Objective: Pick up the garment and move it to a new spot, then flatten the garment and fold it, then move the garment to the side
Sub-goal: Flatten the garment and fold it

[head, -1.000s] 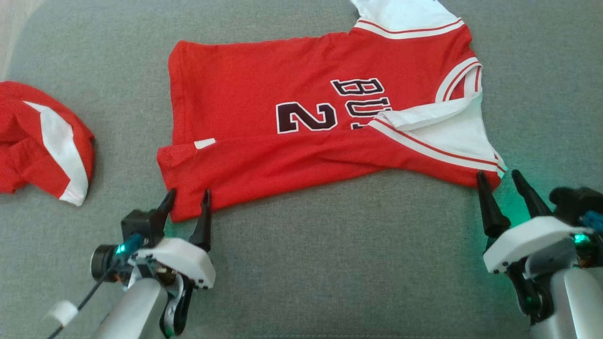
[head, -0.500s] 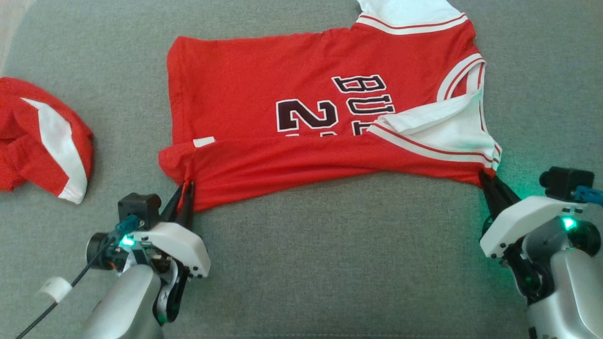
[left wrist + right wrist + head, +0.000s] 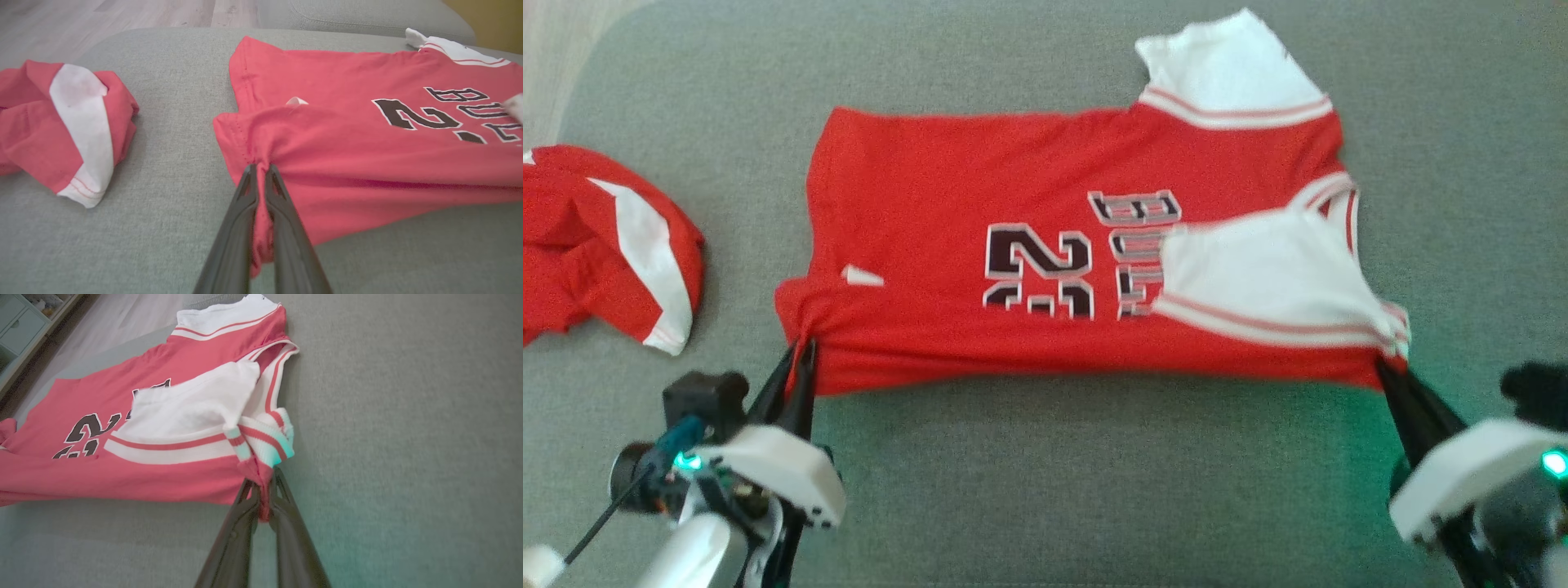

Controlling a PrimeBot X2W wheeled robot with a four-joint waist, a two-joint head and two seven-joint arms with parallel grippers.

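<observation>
Both stood spread a second ago; now your left pincer point(image 3: 796, 359) pinches the jersey point(image 3: 980, 188) at its hem corner, your right pincer point(image 3: 1384, 367) at the shoulder; it lies stretched beyond both, ready to fold.

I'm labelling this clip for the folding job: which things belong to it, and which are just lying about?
In the job:
red jersey
left gripper, shut on its hem corner
right gripper, shut on its sleeve-end corner

Lying about:
crumpled red and white garment
</observation>
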